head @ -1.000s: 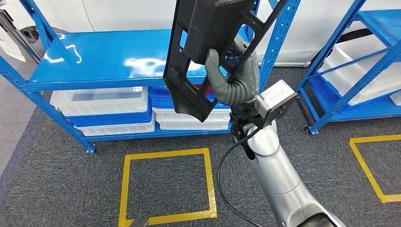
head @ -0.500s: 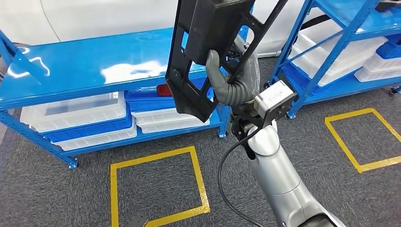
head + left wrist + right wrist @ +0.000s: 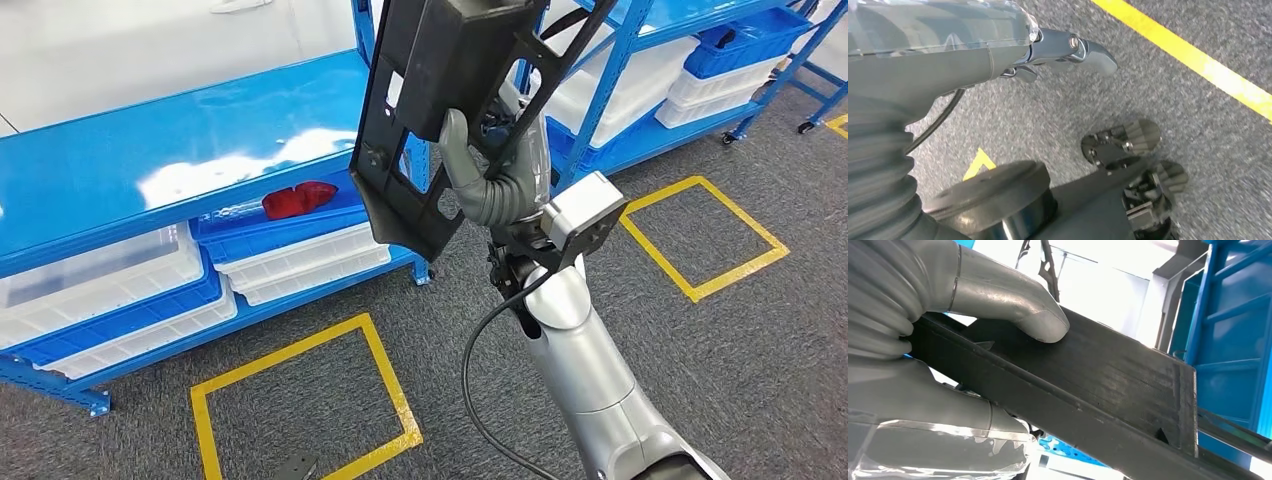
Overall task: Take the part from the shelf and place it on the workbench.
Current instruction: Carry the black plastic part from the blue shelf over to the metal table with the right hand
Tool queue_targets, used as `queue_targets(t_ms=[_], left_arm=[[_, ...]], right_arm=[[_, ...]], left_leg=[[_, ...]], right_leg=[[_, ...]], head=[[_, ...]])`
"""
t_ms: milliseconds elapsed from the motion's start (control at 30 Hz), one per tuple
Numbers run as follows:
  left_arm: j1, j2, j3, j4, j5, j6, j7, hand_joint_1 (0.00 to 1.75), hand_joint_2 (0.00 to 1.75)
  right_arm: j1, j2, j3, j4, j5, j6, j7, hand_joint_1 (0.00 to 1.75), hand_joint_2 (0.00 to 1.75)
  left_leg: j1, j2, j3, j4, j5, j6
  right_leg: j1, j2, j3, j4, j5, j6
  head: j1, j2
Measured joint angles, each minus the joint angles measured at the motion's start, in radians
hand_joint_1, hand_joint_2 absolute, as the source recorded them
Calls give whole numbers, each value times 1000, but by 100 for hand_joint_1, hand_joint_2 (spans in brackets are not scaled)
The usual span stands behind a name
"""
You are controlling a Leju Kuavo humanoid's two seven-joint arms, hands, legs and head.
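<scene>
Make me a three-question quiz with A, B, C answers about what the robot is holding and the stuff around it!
1. Where is the red thing?
A. In a blue bin under the shelf top
B. On the floor
C. In the robot hand

2. What colour are the squares taped on the floor?
A. White
B. Yellow
C. Green

3. What is the right robot hand doing?
A. Hanging open
B. Resting on the shelf
C. Holding the black part up

Answers:
1 A, it lies in the blue bin below the shelf.
2 B, the tape is yellow.
3 C, its thumb and fingers wrap the part.
</scene>
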Motion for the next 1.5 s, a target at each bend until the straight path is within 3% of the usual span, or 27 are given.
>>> queue_targets(t_ms=[67,133,200,233,267,333,400,433,500,567,633,667,733,767,800,867,933,1000,1033,1100,1167,1233,1267,1333,1400,1433,1500], left_arm=[[-2,-2,0,0,0,-1,0,0,175],[-2,-3,0,0,0,-1,0,0,175],[1,-3,0,0,0,-1,0,0,175],[2,-3,0,0,0,-1,0,0,175],[2,-3,0,0,0,-1,0,0,175],[1,-4,0,0,0,-1,0,0,175],[0,-5,0,0,0,-1,0,0,175],[0,-4,0,0,0,-1,0,0,175],[0,-5,0,0,0,-1,0,0,175],[-2,-5,0,0,0,-1,0,0,175],[0,-5,0,0,1,0,0,0,175],[2,-5,0,0,1,0,0,0,175],[7,-5,0,0,1,1,0,0,175],[8,-5,0,0,2,2,-1,0,175],[9,-5,0,0,3,3,-1,0,175],[11,-3,0,0,6,5,-5,0,175],[13,-1,0,0,6,5,-9,0,175],[15,-2,0,0,3,4,-12,0,175],[15,-3,0,0,2,4,-12,0,175],[16,-5,0,0,1,2,-14,0,175],[19,-5,0,0,0,2,-15,0,175],[22,-5,0,0,0,1,-14,0,175],[22,-5,0,0,0,1,-14,0,175],[20,-5,0,0,0,1,-14,0,175],[19,-5,0,0,0,1,-14,0,175],[19,-5,0,0,0,1,-14,0,175],[20,-5,0,0,0,2,-13,0,175]], right_arm=[[-1,-1,-4,-1,0,0,-1,169,175],[-2,-2,-4,-1,0,0,-3,169,175],[0,-3,-4,-1,0,0,-3,169,175],[1,-4,-4,0,0,0,-2,169,175],[2,-5,-4,0,0,0,-2,169,175],[0,-5,-4,-1,0,0,-3,169,175],[-1,-5,-4,-2,0,1,-3,169,175],[-2,-5,-4,-2,0,1,-3,169,175],[-1,-5,-5,-2,0,1,-3,169,175],[-2,-5,-5,-3,0,1,-3,169,175],[-2,-3,-5,-3,-1,1,-3,169,175],[-1,-2,-5,-3,-1,2,-3,169,175],[4,-2,-5,-3,-1,2,-3,169,175],[8,-2,-5,-5,-1,2,-4,169,175],[13,-2,-5,-10,-2,3,-4,169,175],[29,-3,-5,-31,-2,5,-7,169,175],[52,-6,-6,-58,-2,0,-11,169,175],[75,-15,-14,-77,-4,-5,-21,169,175],[86,-22,-22,-85,-5,-4,-28,169,175],[102,-32,-38,-102,-3,-3,-39,169,175],[117,-37,-46,-117,1,-2,-44,169,175],[135,-41,-51,-126,3,-2,-45,169,175],[143,-43,-53,-128,3,-2,-45,169,175],[151,-47,-58,-135,5,-3,-44,169,175],[154,-48,-63,-146,9,-5,-44,169,175],[156,-48,-67,-151,10,-6,-44,169,175],[165,-49,-76,-157,13,-6,-45,169,175]], left_leg=[[5,24,4,-12,7,8],[6,50,5,-16,10,12],[6,78,3,-15,9,11],[7,91,2,-14,8,10],[7,104,3,-13,7,8],[7,125,5,-9,2,1],[3,142,7,-4,-4,-11],[1,151,8,-3,-5,-17],[2,165,11,-5,-8,-30],[7,137,2,25,-36,-40],[10,86,-43,135,-103,-42],[9,72,-76,209,-136,-42],[8,63,-117,297,-157,-39],[8,60,-111,282,-136,-35],[8,54,-89,230,-101,-30],[9,12,-28,91,-35,-18],[8,-21,5,18,-19,-13],[7,-10,12,5,-20,-11],[9,1,14,-1,-16,-6],[13,29,19,-13,-9,4],[10,58,20,-15,-8,9],[8,88,20,-14,-10,9],[8,102,21,-14,-12,7],[8,126,24,-11,-18,1],[3,145,27,-6,-26,-10],[1,153,30,-5,-30,-16],[0,172,37,-7,-34,-28]], right_leg=[[4,-43,-18,33,-25,13],[-1,-98,-74,149,-88,27],[-12,-114,-134,274,-133,39],[-17,-117,-141,290,-129,43],[-21,-123,-126,262,-107,47],[-23,-157,-49,122,-48,48],[-15,-186,4,18,-17,37],[-10,-189,9,3,-17,29],[-8,-165,4,3,-12,13],[-12,-144,4,-3,-5,-3],[-12,-123,4,-6,-1,-15],[-10,-111,4,-6,0,-18],[-5,-82,3,-5,1,-21],[-2,-66,3,-3,1,-22],[-1,-50,4,-2,1,-21],[2,-24,3,3,1,-19],[-2,-1,-5,6,3,-9],[-6,19,-13,3,8,5],[-5,10,-15,5,7,11],[-1,-44,-41,57,-27,21],[-5,-100,-104,186,-91,29],[-14,-114,-155,285,-119,37],[-18,-118,-154,283,-108,41],[-24,-145,-88,162,-47,44],[-19,-189,-21,39,-7,38],[-15,-201,-8,12,-3,32],[-9,-185,-10,6,-4,19]], head=[[0,0],[0,0],[0,0],[0,0],[0,0],[0,0],[0,0],[0,0],[0,0],[0,0],[0,0],[0,0],[0,0],[0,0],[0,0],[0,0],[0,0],[0,0],[0,0],[0,0],[0,0],[0,0],[0,0],[0,0],[0,0],[0,0],[0,0]])
